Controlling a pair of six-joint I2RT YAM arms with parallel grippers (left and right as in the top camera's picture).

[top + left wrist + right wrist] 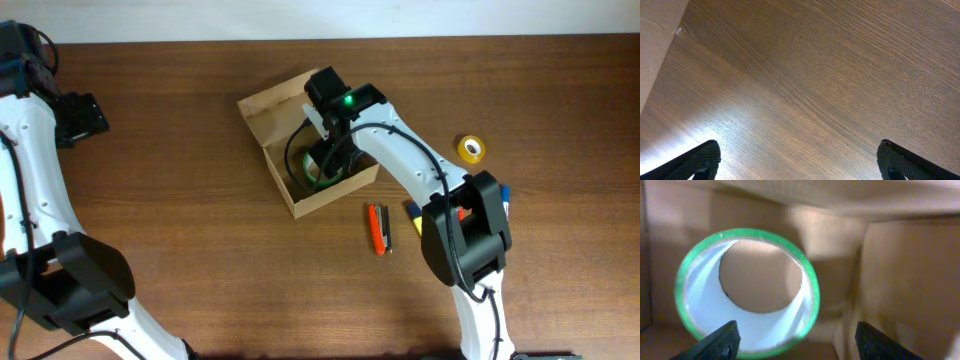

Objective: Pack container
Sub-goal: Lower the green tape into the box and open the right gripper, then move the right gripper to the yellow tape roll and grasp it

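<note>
The container (265, 112) is a tan cardboard box, flap open, standing mid-table. My right gripper (327, 160) reaches down into it. In the right wrist view a green tape roll (695, 270) lies flat on the box floor, with the box wall (905, 270) beside it. The right gripper (796, 341) is open; its left finger hangs over the roll's near rim and its right finger over bare cardboard, gripping nothing. My left gripper (82, 117) hovers at the far left, and in its own view the left gripper (799, 156) is open wide over bare wood.
A yellow tape roll (471, 149) lies at the right. An orange pen (375, 229) and a dark pen (387, 230) lie in front of the box. Blue and yellow items (412, 210) sit partly under the right arm.
</note>
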